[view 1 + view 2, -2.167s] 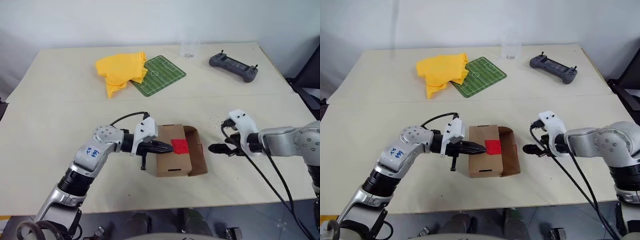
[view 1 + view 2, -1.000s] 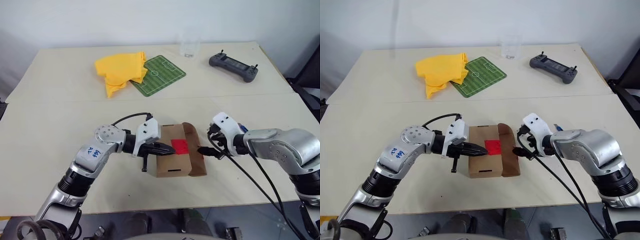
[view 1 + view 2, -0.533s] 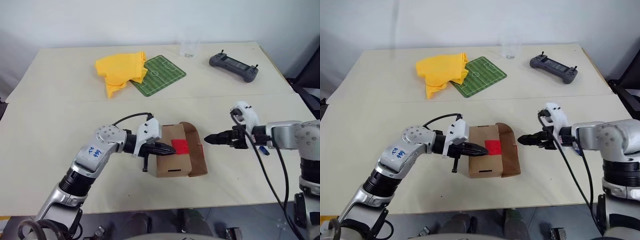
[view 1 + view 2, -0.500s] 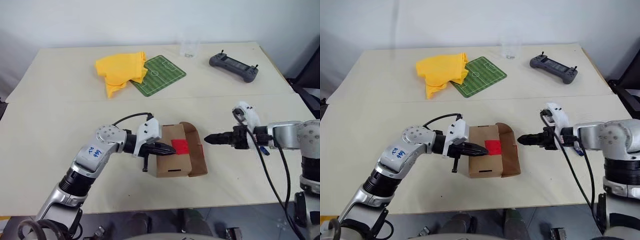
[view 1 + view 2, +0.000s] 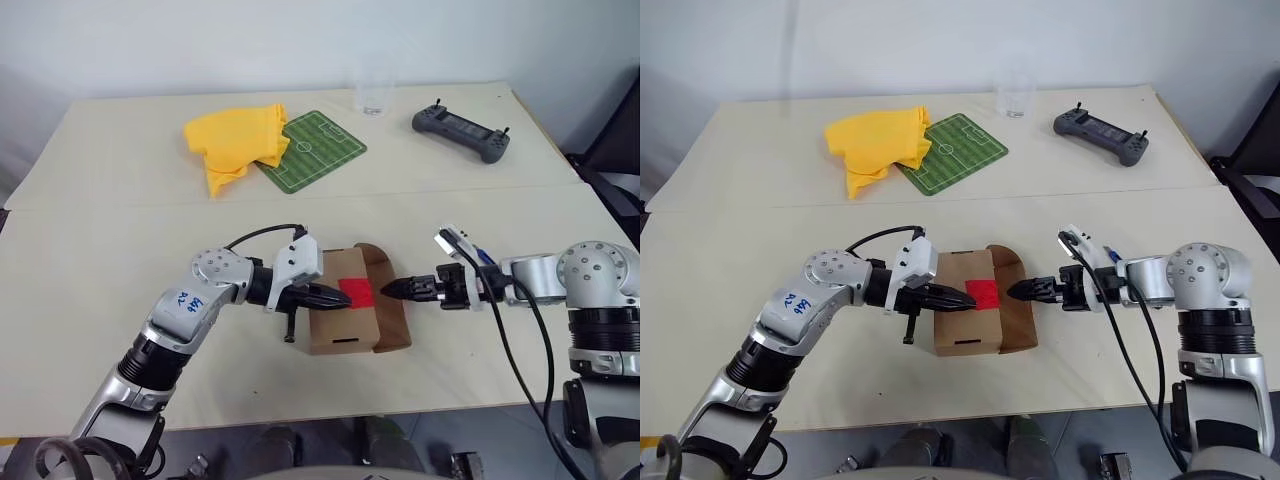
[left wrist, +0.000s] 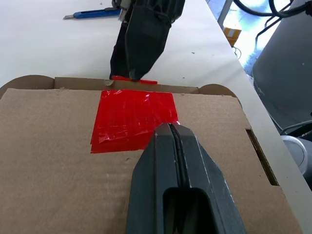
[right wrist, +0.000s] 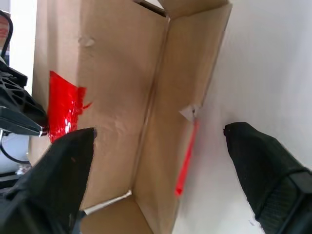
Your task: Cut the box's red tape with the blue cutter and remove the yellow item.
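Your right gripper (image 5: 1025,290) — fingers spread, empty — sits at the box's (image 5: 962,340) 3 o'clock flap; your left gripper (image 5: 958,297), fingers closed, presses the lid from 9 o'clock.

box (image 5: 345,318): brown corrugated cardboard, matt; fluting seen as faint ridges in the left wrist view; small dents noted on the inner face in the right wrist view.
red tape (image 6: 134,120): glossy plastic film, wrinkled, with fine ribbing showing through.
left gripper (image 6: 176,134): black plastic fingers, smooth, slight sheen.
right gripper (image 7: 158,141): black fingers, matt; fine dotted texture seen on one pad (image 7: 297,190).
blue cutter (image 6: 92,14): smooth blue plastic body.
table (image 5: 120,250): pale, smooth, matt top.
yellow cloth (image 5: 236,146): soft fabric, folded and creased.
green mat (image 5: 312,150): flat, matt, printed.
glass (image 5: 372,92): clear, transparent.
controller (image 5: 460,132): dark grey matt plastic.
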